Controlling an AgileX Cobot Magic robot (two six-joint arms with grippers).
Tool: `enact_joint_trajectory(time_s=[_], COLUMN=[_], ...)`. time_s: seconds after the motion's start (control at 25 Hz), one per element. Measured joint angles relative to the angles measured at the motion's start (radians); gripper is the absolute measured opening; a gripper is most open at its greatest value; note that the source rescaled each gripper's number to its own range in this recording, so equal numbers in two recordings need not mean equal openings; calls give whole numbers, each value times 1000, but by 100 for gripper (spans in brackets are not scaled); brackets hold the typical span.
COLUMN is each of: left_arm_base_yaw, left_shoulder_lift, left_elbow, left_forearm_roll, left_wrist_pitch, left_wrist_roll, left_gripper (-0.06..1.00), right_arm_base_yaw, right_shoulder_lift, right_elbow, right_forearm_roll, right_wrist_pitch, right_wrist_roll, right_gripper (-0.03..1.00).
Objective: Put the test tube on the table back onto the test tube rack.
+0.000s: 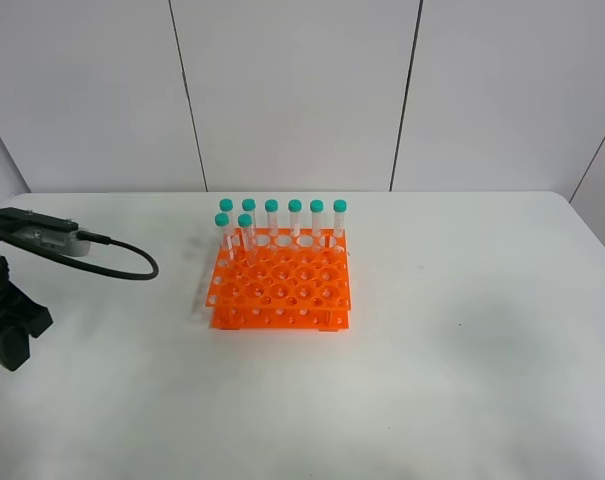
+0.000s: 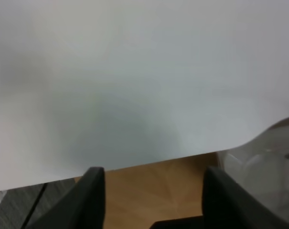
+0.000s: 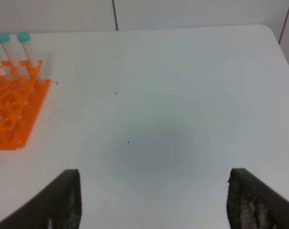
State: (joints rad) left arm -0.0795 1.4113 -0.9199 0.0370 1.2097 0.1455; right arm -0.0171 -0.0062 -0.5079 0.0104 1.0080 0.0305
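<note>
From the high exterior camera, the large white matte table (image 1: 452, 350) with rounded corners fills the lower part of the view. The bright orange plastic test tube rack (image 1: 280, 282), a tiered block with a grid of round holes, sits a little toward nine o'clock from the table's centre. Eight slim clear tubes with teal-green screw caps stand upright in it: six along the twelve o'clock row (image 1: 283, 222) and two more in the next row at the ten o'clock corner (image 1: 234, 236). No tube is visible lying on the table surface. At nine o'clock the black left arm (image 1: 12, 300) with its looping cable stands over the table's edge. From three o'clock round to six o'clock the table is bare. No writing or labels can be read anywhere.

In the left wrist view, the left claw (image 2: 153, 191) hangs with its two dark fingers (image 2: 89, 200) spread apart and nothing between them, over the table's rim and a wood-toned floor (image 2: 156, 186).

In the right wrist view, the right claw (image 3: 154, 200) is spread wide and unoccupied above bare table, with the rack's corner and two capped tubes (image 3: 17, 50) off to one side.
</note>
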Motion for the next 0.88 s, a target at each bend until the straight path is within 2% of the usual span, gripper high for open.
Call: enact_joint_trajectory(time_s=[0.04, 0.12, 0.24, 0.36, 0.56, 0.88], left_arm_base_yaw=[0, 0, -4, -16, -17, -17], left_shoulder_lift=[-17, -56, -133, -236, -409, -714], left_elbow=[0, 0, 0, 0, 0, 29], left_forearm_roll=[-3, -28, -70, -103, -153, -143], left_wrist_pitch=[0, 1, 1, 1, 4, 8], left_wrist_roll=[-6, -8, -10, -33, -82, -85], left_gripper=[51, 77, 94, 98, 99, 100], right_arm_base_yaw=[0, 0, 0, 0, 0, 0], right_shoulder_lift=[0, 0, 0, 0, 0, 0], right_elbow=[0, 0, 0, 0, 0, 0], right_forearm_roll=[0, 0, 0, 0, 0, 0], right_wrist_pitch=[0, 0, 0, 0, 0, 0], right_wrist_roll=[0, 0, 0, 0, 0, 0], right_gripper=[79, 79, 79, 79, 79, 79])
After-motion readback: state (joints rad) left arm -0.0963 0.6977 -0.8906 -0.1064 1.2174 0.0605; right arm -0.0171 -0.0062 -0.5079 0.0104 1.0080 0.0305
